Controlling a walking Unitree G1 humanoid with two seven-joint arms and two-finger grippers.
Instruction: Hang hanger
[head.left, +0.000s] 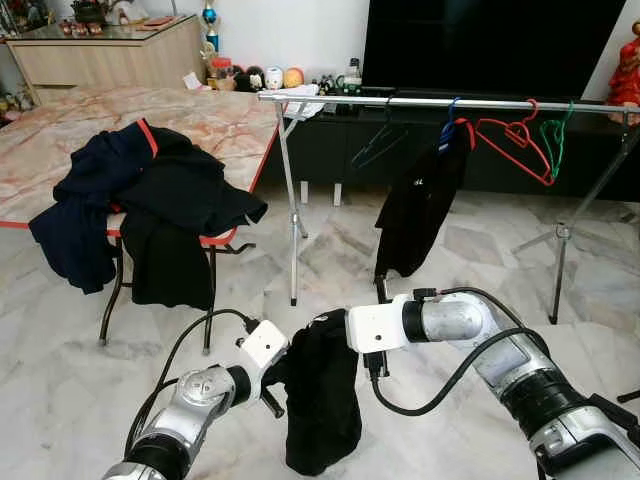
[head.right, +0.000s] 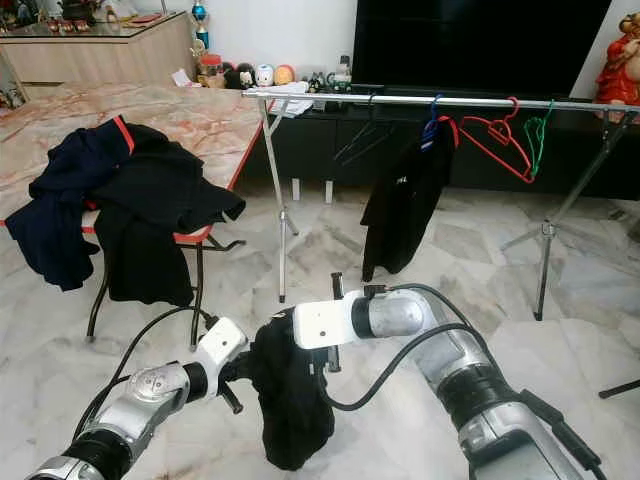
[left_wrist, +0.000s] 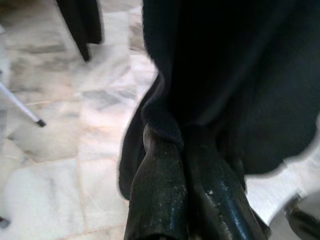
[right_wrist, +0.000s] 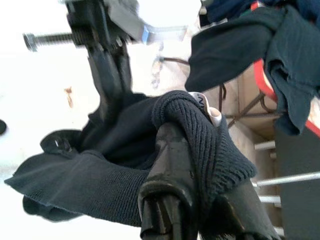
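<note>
Marble floor (head.left: 60, 370) runs back to a steel clothes rail (head.left: 420, 102) carrying a hung black shirt (head.left: 415, 205), a red hanger (head.left: 515, 140) and a green hanger (head.left: 555, 135). Far left, dark clothes (head.left: 150, 200) lie heaped on a table (head.left: 220, 115). Near centre, a dark garment (head.left: 322, 400) droops between both arms. Left gripper (left_wrist: 182, 150) has its fingers pressed together on the cloth; right gripper (right_wrist: 192, 170) is clamped on its ribbed collar.

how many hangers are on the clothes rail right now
4 visible: a dark empty hanger, a blue hanger holding the black shirt, a red hanger, and a green hanger. Overlap may hide more.
</note>
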